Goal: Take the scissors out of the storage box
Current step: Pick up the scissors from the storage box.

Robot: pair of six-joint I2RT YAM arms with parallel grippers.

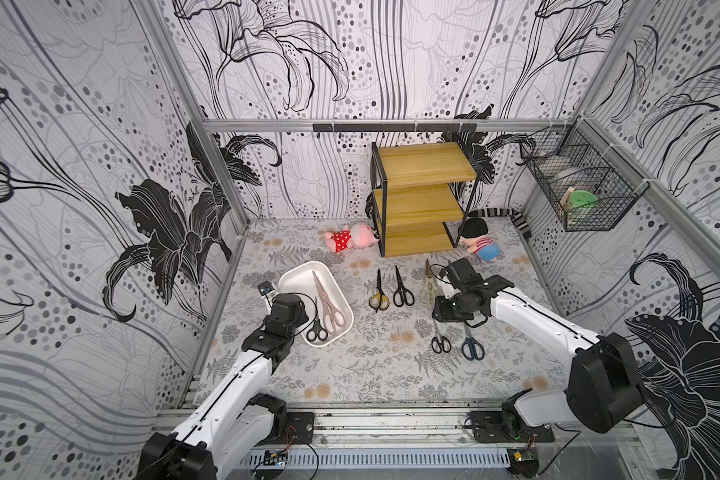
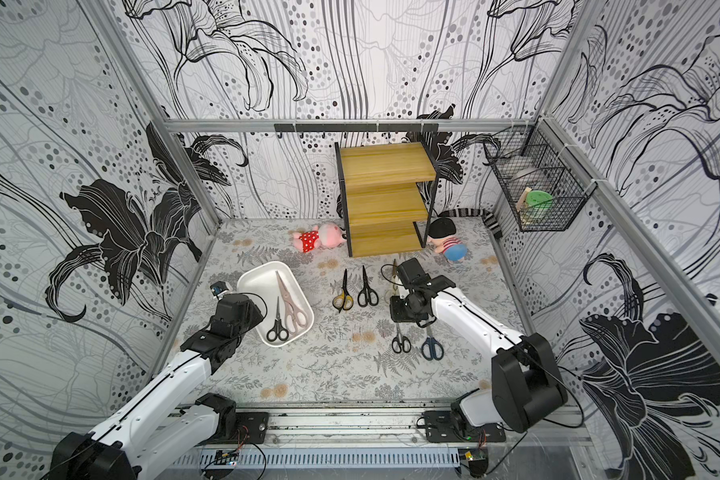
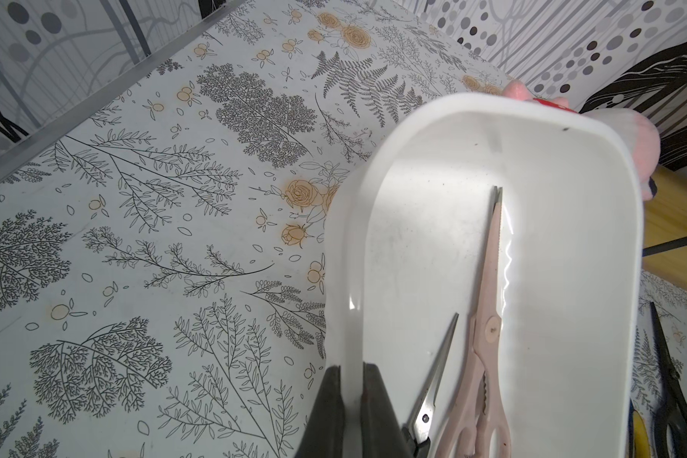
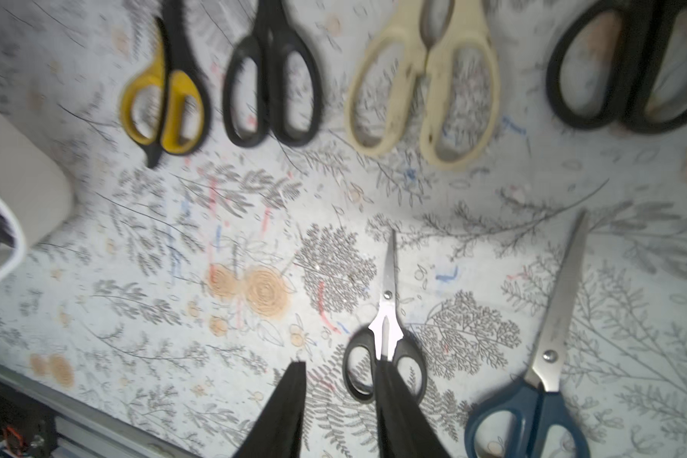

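Bench [image 1: 371,374] with grey floral cover; wooden shelf [image 1: 420,199] at the back, right of centre. Storage box [image 1: 298,282] sits on the bench's left half, set diagonally: shallow white plastic tub, rounded corners, glossy inside, thin rim [image 3: 572,277]. Left tool [image 3: 352,368] is clamped narrow on the box's long side wall, one finger inside, one outside. Two pairs are in the box, lying flat, blades closed, tips toward its far end: pale pink scissors [image 1: 327,299], the largest, with a serrated edge and round pivot [image 3: 488,317], and short black scissors [image 1: 316,328] just beside them on the left tool's side [image 3: 433,376]. Six pairs lie out on the bench right of the box, all closed, tips toward the back wall. Far row: yellow-black scissors [image 1: 379,295], black scissors [image 1: 402,289], cream scissors [image 1: 427,286] half under the right arm, and big black-handled scissors [image 4: 627,67] seen only in the right wrist view. Near row: dark blue scissors [image 1: 472,345] with long steel blades [image 4: 540,376], and small black scissors [image 1: 439,340] beside them. Right tool [image 4: 340,366] hangs over the near row, jaws moderately apart, gripping nothing; one finger overlaps the small black scissors' handle [image 4: 385,329], contact can't be told.
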